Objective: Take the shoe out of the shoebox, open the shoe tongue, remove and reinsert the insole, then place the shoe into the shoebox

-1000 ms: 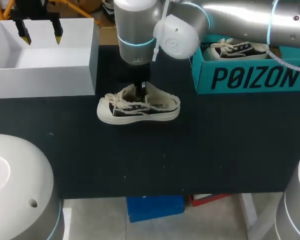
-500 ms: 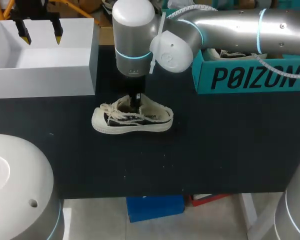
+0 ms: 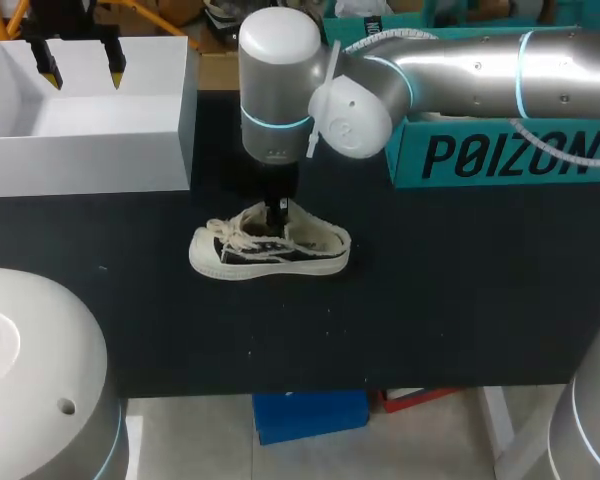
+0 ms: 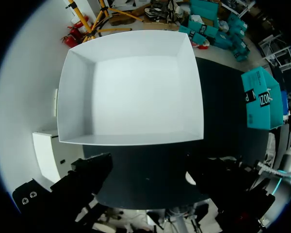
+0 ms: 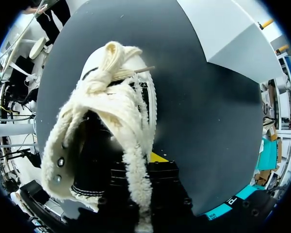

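Note:
A black canvas shoe (image 3: pixel 270 250) with cream laces, frayed cream edges and a white sole lies on the black table, toe to the left. My right arm reaches in from the right, and its gripper (image 3: pixel 277 212) comes down into the shoe's opening. In the right wrist view the shoe (image 5: pixel 104 121) is very close. The right gripper (image 5: pixel 145 162) is shut on the frayed upper edge beside the laces, with one yellow tip showing. My left gripper (image 3: pixel 80 62) hangs open over the white box (image 3: pixel 80 150), which shows empty below that gripper (image 4: pixel 157 187).
The teal shoebox (image 3: pixel 500 150) stands at the back right, partly behind my right arm, and shows again as the teal box (image 4: pixel 262 97). A white box corner (image 5: pixel 233 43) lies beyond the shoe. Bare black table (image 3: pixel 430 300) stretches in front of and right of the shoe.
My right arm has carried the shoe a little toward the table's front, swinging slightly left and back. The left gripper has not moved.

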You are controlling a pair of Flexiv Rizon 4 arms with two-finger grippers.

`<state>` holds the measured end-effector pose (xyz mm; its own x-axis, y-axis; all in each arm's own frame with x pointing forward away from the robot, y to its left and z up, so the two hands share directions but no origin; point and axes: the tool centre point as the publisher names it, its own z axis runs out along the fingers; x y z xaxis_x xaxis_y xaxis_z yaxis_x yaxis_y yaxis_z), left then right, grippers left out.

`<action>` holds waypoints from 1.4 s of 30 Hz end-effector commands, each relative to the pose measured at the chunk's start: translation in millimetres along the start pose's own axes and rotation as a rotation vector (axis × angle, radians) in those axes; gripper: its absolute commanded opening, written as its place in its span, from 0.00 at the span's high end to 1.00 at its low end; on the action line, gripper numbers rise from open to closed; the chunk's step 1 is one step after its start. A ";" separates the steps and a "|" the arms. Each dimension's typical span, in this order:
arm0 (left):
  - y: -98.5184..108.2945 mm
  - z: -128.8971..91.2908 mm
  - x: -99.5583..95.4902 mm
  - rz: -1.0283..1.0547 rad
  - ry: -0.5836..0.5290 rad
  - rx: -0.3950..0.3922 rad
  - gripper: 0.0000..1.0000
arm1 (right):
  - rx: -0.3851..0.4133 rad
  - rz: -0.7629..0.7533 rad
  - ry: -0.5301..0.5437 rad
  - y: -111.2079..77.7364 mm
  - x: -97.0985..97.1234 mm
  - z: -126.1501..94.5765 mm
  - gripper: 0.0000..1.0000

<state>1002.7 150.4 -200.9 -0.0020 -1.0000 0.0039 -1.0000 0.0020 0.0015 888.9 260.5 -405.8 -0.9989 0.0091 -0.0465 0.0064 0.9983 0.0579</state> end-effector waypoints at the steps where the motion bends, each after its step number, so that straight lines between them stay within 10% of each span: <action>1: 0.9 -0.8 0.4 -0.001 -0.002 -0.001 0.00 | -0.016 0.017 0.015 -0.8 -3.2 2.1 0.00; 19: 0.9 -0.8 0.4 -0.001 -0.002 -0.001 0.00 | -0.066 -0.042 -0.003 -19.4 -13.4 -78.4 0.00; 42: 0.9 -0.8 0.4 -0.001 -0.002 -0.001 0.00 | -0.654 -0.123 -0.066 -54.5 8.3 -103.0 0.00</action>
<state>1002.8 150.4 -200.9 -0.0020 -1.0000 0.0039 -1.0000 0.0020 0.0016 881.0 210.2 -304.0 -0.9868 -0.0958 -0.1304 -0.1433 0.8920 0.4287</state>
